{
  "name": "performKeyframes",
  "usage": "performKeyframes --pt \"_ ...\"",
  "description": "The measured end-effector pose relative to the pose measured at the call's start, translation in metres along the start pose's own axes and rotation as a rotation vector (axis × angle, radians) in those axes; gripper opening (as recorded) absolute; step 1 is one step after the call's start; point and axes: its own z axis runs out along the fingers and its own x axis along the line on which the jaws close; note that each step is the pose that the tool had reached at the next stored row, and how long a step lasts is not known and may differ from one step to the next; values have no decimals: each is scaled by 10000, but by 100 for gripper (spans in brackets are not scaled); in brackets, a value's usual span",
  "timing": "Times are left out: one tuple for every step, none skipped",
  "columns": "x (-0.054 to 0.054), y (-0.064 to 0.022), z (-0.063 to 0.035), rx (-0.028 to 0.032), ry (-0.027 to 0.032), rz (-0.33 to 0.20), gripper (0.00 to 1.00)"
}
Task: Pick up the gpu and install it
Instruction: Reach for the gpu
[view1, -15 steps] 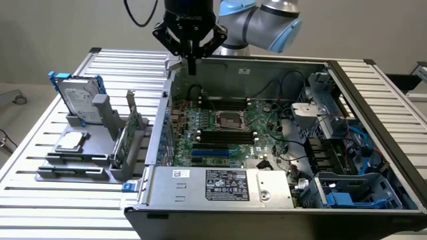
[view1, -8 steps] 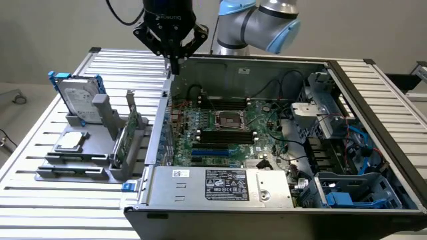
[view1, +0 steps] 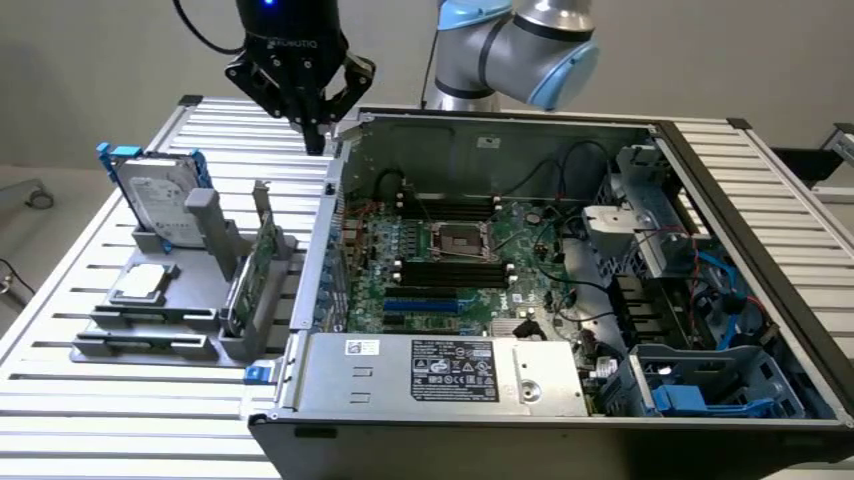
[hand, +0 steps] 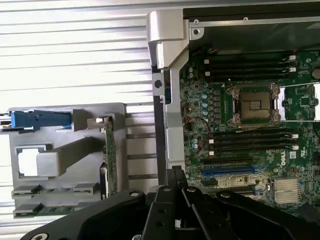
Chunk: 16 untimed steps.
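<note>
Exterior view: claw (view1: 316, 143) hangs over the far edge of the table (view1: 80, 400), just outside the far corner of the open computer case (view1: 507, 140). Its fingers are pressed together with nothing between them. The claw body is cut off by the frame top, and "ROBOTIQ" reads on its housing.

The gpu (view1: 259, 262) stands on edge in a grey holder (view1: 147, 345) on the table, just beside the case's outer wall and well apart from the claw. It is seen edge-on, so the cooler face is hard to make out.

The holder also carries a hard drive (view1: 154, 200), upright in a blue frame, and a processor chip (view1: 144, 284), lying flat. Bare slats lie around the holder toward the exterior view's left.

The motherboard (view1: 454, 265) lies open from above, with cables crowding its side toward the exterior view's right. The power supply label (view1: 454, 372) has print too small to read.

Wrist view: a white "DELL" mark (hand: 292, 158) shows on the board.
</note>
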Motion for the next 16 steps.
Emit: performKeyframes --pt "44 -3 9 8 0 0 11" --pt "88 -7 19 16 -1 -2 11" --pt "134 -11 28 26 -1 -1 11" --pt "179 -14 37 35 -2 -1 11" --pt "221 -18 45 44 -2 0 11" --pt "263 -21 53 53 -2 -2 11" --pt "297 -25 60 62 -1 -3 11" --pt "325 -28 66 71 1 -3 11" --pt "347 -30 71 80 6 -4 11" --pt "370 -33 76 90 10 -6 11" --pt "393 -37 82 99 14 -7 11" --pt "414 -41 88 104 19 -8 11" --pt "433 -45 95 108 26 -9 11" --pt "452 -50 102 111 33 -11 11" --pt "472 -55 108 115 41 -11 11" --pt "491 -60 116 117 48 -13 11"
